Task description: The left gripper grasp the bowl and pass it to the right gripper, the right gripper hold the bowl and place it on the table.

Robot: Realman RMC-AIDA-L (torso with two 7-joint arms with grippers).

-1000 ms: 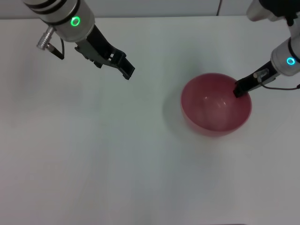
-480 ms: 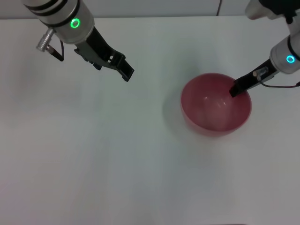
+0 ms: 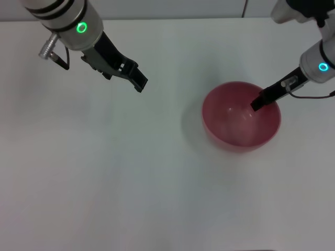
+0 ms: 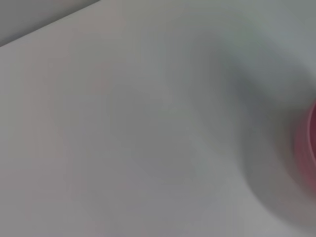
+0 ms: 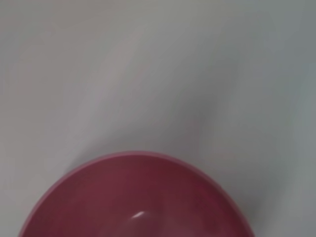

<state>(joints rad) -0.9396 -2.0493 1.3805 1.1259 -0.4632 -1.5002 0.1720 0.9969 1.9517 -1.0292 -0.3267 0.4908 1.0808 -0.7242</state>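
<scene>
Bowl (image 3: 241,124) sits upright on the table (image 3: 131,183), right side. Our right end effector (image 3: 258,103) reaches over the far rim into it; we can't tell whether it grips. Left end effector (image 3: 137,80) hangs well apart, fingers closed, empty, so handover looks done.

Pink bowl (image 3: 241,123); white table (image 3: 131,172); black left tool (image 3: 137,81); black right tool (image 3: 257,104)

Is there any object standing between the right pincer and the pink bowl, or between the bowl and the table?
Nothing visible stands in the way. In the head view the right pincer is already at the far right rim of the bowl, which appears to sit on the table. The left pincer is apart, far to the left.
</scene>
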